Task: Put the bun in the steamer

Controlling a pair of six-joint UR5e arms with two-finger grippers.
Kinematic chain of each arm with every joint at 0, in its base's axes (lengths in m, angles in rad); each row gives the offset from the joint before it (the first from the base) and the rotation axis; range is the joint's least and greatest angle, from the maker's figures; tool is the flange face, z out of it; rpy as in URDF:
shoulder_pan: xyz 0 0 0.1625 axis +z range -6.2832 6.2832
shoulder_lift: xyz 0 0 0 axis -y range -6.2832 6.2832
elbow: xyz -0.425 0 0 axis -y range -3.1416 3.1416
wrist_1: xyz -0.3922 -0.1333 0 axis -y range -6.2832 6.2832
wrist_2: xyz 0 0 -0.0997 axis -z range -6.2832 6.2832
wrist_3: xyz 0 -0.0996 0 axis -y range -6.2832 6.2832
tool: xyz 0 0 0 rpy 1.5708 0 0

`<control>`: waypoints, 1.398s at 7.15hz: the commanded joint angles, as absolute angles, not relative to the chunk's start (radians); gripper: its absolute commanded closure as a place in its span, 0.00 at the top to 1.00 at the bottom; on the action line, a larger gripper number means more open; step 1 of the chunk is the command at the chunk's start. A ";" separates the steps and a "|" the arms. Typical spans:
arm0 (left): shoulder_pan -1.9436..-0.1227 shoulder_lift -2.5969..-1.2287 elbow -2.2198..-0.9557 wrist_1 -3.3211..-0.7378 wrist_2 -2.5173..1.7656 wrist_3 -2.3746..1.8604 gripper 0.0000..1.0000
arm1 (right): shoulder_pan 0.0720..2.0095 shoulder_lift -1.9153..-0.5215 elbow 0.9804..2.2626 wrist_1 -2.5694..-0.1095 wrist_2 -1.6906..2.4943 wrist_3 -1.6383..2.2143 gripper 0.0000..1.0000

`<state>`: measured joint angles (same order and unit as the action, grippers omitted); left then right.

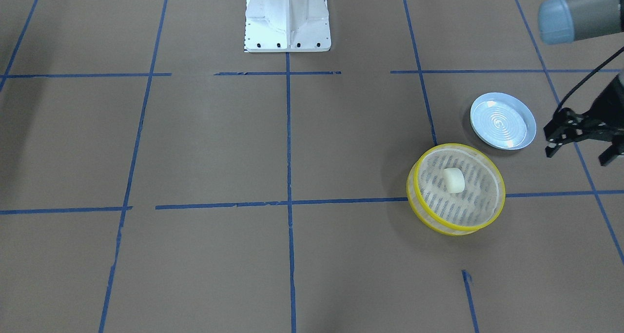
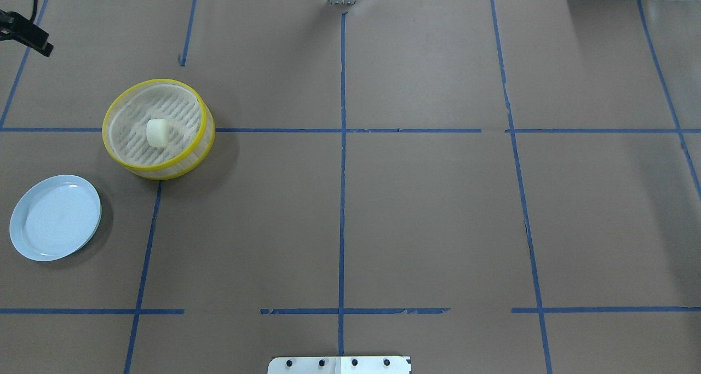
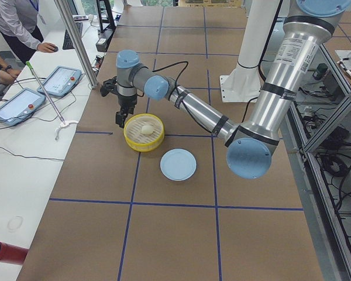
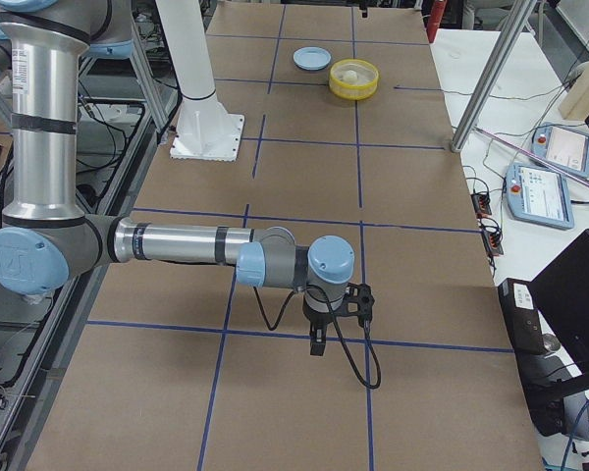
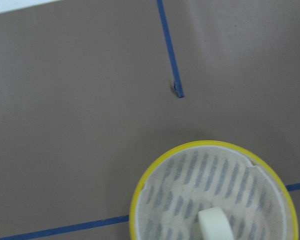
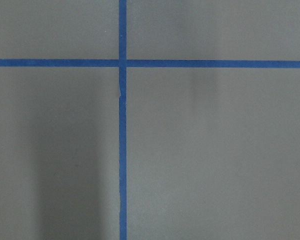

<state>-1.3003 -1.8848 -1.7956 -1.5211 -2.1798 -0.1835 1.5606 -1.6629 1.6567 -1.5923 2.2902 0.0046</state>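
The cream-white bun (image 1: pixel 454 180) lies inside the yellow-rimmed steamer (image 1: pixel 458 146), on its slatted bottom. Both also show in the overhead view, the bun (image 2: pixel 157 133) within the steamer (image 2: pixel 156 82), and in the left wrist view, the bun (image 5: pixel 215 225) within the steamer (image 5: pixel 140 190). My left gripper (image 1: pixel 579 156) is open and empty, raised clear of the steamer and off to its side. It holds nothing. My right gripper (image 4: pixel 319 332) hangs over bare table far from the steamer. It is open.
An empty pale blue plate (image 1: pixel 502 121) sits beside the steamer. The white robot base (image 1: pixel 286 21) stands at the table's middle edge. Blue tape lines cross the brown table.
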 commanded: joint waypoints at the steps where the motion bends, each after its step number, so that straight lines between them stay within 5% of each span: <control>1: -1.457 -1.844 -1.720 -1.510 -2.206 -0.003 1.00 | 1.560 -1.663 1.657 -1.592 2.290 0.005 1.00; 5: -1.611 -1.656 -1.501 -1.564 -2.247 0.262 1.00 | 1.560 -1.661 1.657 -1.592 2.290 0.005 1.00; 10: -1.609 -1.568 -1.624 -1.562 -2.326 0.133 1.00 | 1.562 -1.663 1.657 -1.592 2.290 0.005 1.00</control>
